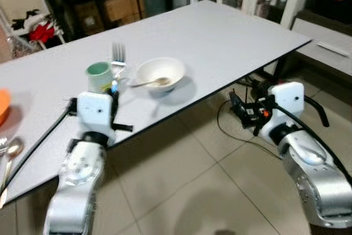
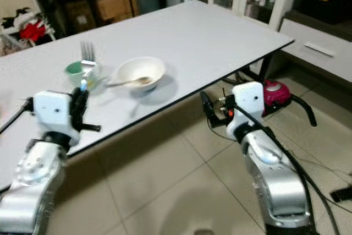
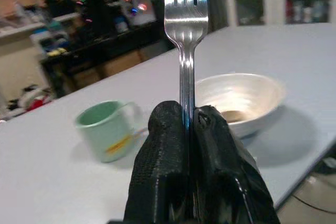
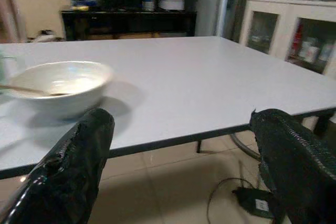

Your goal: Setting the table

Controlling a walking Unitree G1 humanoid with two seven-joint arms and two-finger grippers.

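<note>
The left gripper [image 3: 189,124] pinches the fork [image 3: 185,19] upright – tines at 12 o'clock – over the table [image 1: 231,42], near the bowl [image 1: 160,73]. Next step, I judge: lay it beside the bowl. The right gripper [image 4: 184,156] hangs wide open, empty.

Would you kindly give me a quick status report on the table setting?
Left hand shut on fork, upright over table. Right hand open, beside table edge. Bowl with spoon, green mug ahead; nothing blocking.
</note>
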